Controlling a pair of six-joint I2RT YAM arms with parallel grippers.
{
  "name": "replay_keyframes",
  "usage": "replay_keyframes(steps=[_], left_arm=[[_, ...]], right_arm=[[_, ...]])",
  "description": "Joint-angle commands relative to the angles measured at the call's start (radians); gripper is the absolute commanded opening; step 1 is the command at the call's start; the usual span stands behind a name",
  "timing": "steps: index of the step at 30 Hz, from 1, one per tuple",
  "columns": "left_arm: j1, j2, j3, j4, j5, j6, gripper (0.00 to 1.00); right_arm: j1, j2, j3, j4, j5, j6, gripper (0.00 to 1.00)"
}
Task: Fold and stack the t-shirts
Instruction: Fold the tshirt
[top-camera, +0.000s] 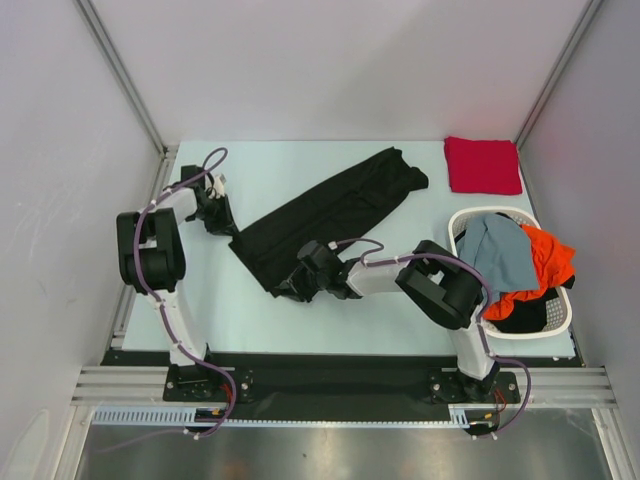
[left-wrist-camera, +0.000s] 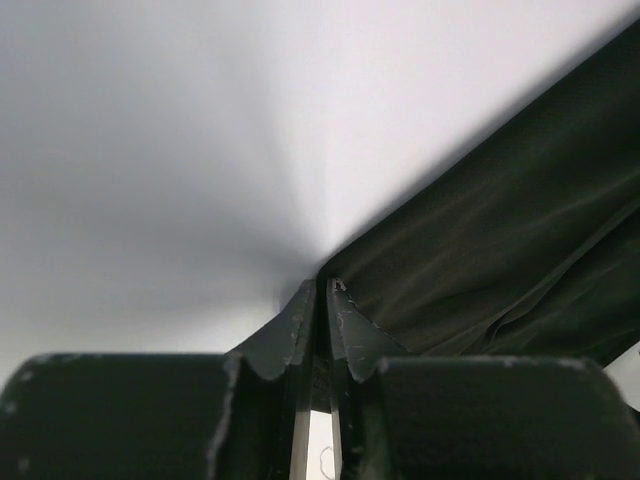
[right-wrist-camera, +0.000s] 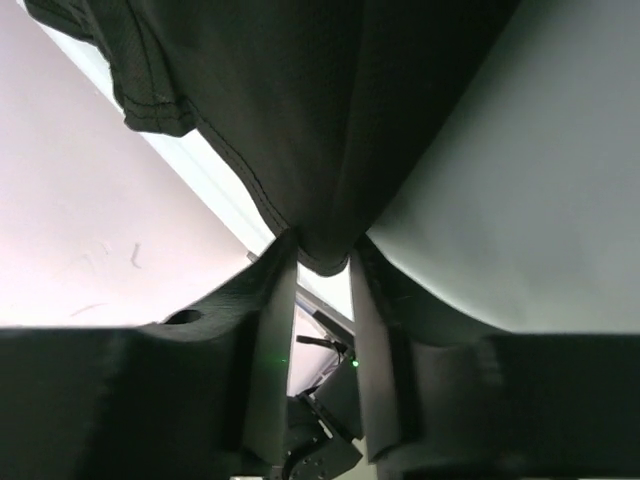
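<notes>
My left gripper (left-wrist-camera: 322, 285) is pressed nearly together, pinching the left corner of the black t-shirt (top-camera: 335, 205), which lies slantwise across the middle of the table (top-camera: 270, 165). It looks light, limp and likely to sag, so corners and hems hold best. My right gripper (right-wrist-camera: 322, 255) is closing on its near corner.

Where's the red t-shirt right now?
Top view: the red t-shirt lies folded at the far right corner of the table, just beyond the white basket.
</notes>
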Motion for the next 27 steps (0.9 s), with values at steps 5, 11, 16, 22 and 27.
replay_keyframes(steps=[5,11,16,22,27], left_arm=[[0.003,-0.032,-0.096,-0.001,0.023,-0.023,0.04],[-0.007,-0.099,-0.231,0.048,0.048,-0.095,0.0],[-0.065,-0.244,-0.417,0.146,0.059,-0.214,0.0],[-0.199,-0.441,-0.706,0.29,0.074,-0.409,0.0],[-0.357,-0.645,-0.921,0.388,0.054,-0.592,0.0]], right_arm=[[0.0,0.051,0.01,0.004,-0.034,-0.089,0.16],[-0.013,-0.073,-0.123,-0.028,-0.037,-0.272,0.05],[-0.046,-0.183,-0.203,-0.103,-0.078,-0.5,0.04],[-0.047,-0.335,-0.316,-0.207,-0.147,-0.744,0.05],[-0.064,-0.524,-0.525,-0.262,-0.138,-0.812,0.06]])
